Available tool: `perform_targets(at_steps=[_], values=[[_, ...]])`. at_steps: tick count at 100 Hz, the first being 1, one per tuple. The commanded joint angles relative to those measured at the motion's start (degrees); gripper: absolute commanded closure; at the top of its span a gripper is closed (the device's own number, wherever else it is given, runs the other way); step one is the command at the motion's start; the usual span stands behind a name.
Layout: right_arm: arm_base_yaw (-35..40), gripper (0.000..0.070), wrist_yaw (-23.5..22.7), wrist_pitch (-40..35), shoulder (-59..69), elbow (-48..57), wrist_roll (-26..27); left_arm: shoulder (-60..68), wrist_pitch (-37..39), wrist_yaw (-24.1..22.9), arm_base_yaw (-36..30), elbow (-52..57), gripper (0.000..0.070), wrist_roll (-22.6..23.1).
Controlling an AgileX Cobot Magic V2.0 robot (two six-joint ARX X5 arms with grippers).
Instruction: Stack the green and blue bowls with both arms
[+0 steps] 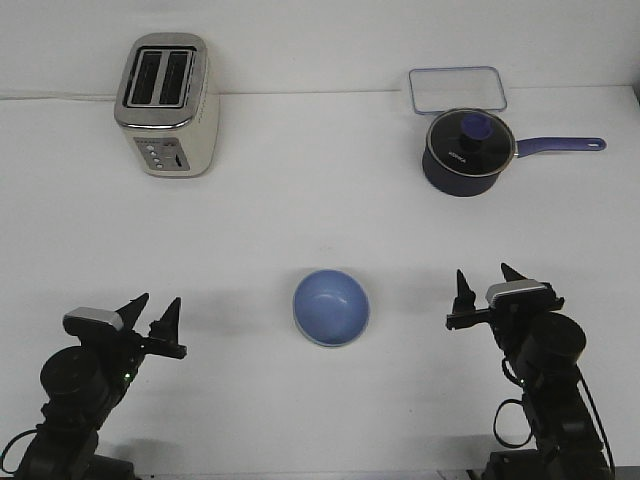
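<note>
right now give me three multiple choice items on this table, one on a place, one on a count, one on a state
1. Where is the toaster?
A. far left
B. far right
C. between the arms

2. How many small bowls show?
A. none
B. one
C. three

3. What state is the saucepan in?
A. lid off
B. tipped on its side
C. upright with its lid on

Answers:
1 A: it stands at the table's far left, across from the saucepan.
2 B: only the blue bowl shows, between the left end effector and the right end effector; no green bowl is in view.
3 C: the lid with its knob sits on top.
</note>
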Motion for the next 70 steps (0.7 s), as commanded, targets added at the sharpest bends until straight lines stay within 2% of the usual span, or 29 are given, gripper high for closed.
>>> perform_targets(at_steps=[1, 4, 17, 23, 70], values=[[0.07, 0.0234, 0.0, 0.59, 0.26, 0.57, 0.37, -0.2, 0.48, -0.33, 0.0, 0.7, 0.0342, -0.11], [0.07, 0.0289, 0.0, 0.57, 0.26, 0.57, 0.37, -0.2, 0.44, -0.33, 0.0, 0.7, 0.0389, -0.11], [0.07, 0.0592, -0.02, 0.55, 0.26, 0.57, 0.37, -0.2, 0.15, -0.31, 0.0, 0.7, 0.0694, -0.13], [0.07, 0.0694, -0.02, 0.57, 0.26, 0.57, 0.37, -0.2, 0.31, -0.31, 0.0, 0.7, 0.0691, -0.13], [0.07, 0.0699, -0.04, 2.47, 0.26, 0.57, 0.37, -0.26, 0.55, -0.31, 0.0, 0.72, 0.0688, -0.13]])
